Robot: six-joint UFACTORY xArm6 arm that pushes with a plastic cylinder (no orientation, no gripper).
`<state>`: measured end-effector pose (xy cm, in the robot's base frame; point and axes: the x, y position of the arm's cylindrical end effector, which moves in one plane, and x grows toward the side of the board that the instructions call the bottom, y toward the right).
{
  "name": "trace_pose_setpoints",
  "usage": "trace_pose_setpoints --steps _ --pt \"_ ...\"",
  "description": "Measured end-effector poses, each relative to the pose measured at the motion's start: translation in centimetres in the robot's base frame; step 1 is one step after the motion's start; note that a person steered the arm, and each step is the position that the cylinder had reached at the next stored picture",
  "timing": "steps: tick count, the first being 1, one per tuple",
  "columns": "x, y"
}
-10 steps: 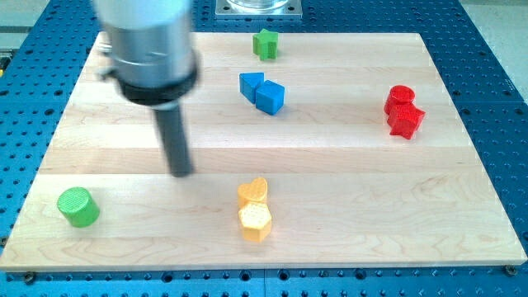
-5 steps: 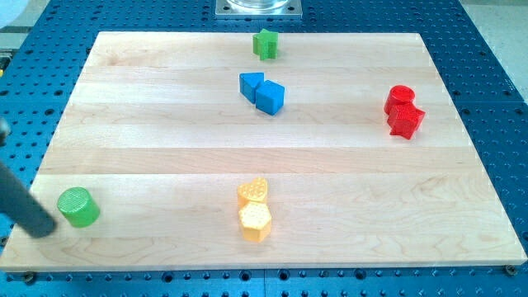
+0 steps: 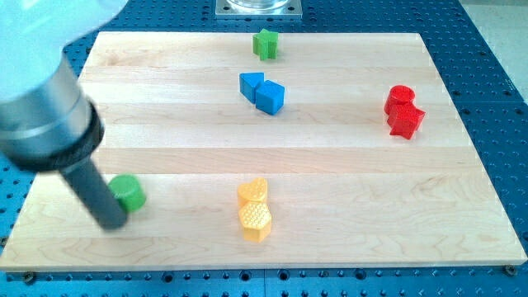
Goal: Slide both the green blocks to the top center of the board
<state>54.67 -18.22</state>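
While pointing straight down, my tip (image 3: 113,223) touches the green cylinder (image 3: 128,191).

Pale wooden board (image 3: 346,181) sits on a blue perforated metal table (image 3: 495,74), which surrounds it on all sides. Grey metal mounting plate (image 3: 258,8) at the view's top edge. Lighting even.

Bright even light; arm (image 3: 45,124) motion-blurred; blocks sharp.

my tip (image 3: 113,223) touching green cylinder (image 3: 128,192) at view's lower left. green star (image 3: 265,44) top center, blue blocks (image 3: 262,91) just below it. red blocks (image 3: 403,110) right, yellow blocks (image 3: 254,209) bottom middle.
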Motion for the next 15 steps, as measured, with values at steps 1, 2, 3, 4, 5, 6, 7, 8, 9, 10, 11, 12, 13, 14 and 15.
trace_pose_setpoints --steps 1,2,3,4,5,6,7,8,9,10,11,12,13,14,15 --pt "-6.8 0.0" --pt "-12.2 2.7" --pt "-10.1 2.6" --pt "-6.3 0.9" --pt "-2.8 1.5" --pt "-5.2 5.0" --pt "-7.7 9.1" --pt "-4.3 10.6" --pt "-9.7 10.9" --pt "-15.2 10.9" --pt "-20.7 10.9" --pt "-19.3 8.1" --pt "-22.8 8.3" --pt "-24.5 12.5" --pt "-26.0 13.6"
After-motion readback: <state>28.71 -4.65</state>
